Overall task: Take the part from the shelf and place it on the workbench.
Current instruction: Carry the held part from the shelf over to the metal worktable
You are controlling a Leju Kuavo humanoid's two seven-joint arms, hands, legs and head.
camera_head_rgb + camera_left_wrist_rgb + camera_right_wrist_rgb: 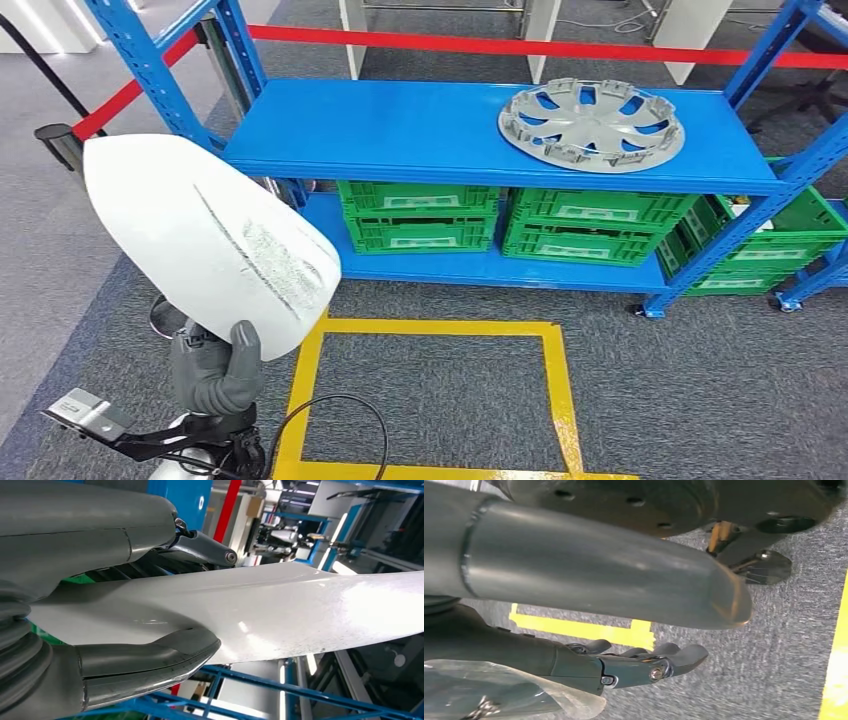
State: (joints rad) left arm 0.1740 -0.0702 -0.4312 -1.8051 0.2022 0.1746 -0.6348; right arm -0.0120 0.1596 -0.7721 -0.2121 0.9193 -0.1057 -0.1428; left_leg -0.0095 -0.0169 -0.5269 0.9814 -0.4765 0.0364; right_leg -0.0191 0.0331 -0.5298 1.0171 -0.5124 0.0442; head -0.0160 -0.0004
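The left hand (215, 370) grips the lower edge of a large white, smooth, shield-shaped panel (205, 240), thumb pressed on its face, holding it upright in front of the blue steel shelf rack (400, 130). The panel's face carries a scuffed grey streak. On the rack's top shelf lies a silver plastic wheel cover (591, 124), flat, toward the right end. Green plastic crates (420, 215) sit side by side on the lower shelf. The floor is grey carpet (700, 400) marked with a yellow tape rectangle (550, 380). A red barrier belt (500, 45) runs behind the rack. The right hand (624, 665) hangs over the carpet, fingers loosely extended, holding nothing.
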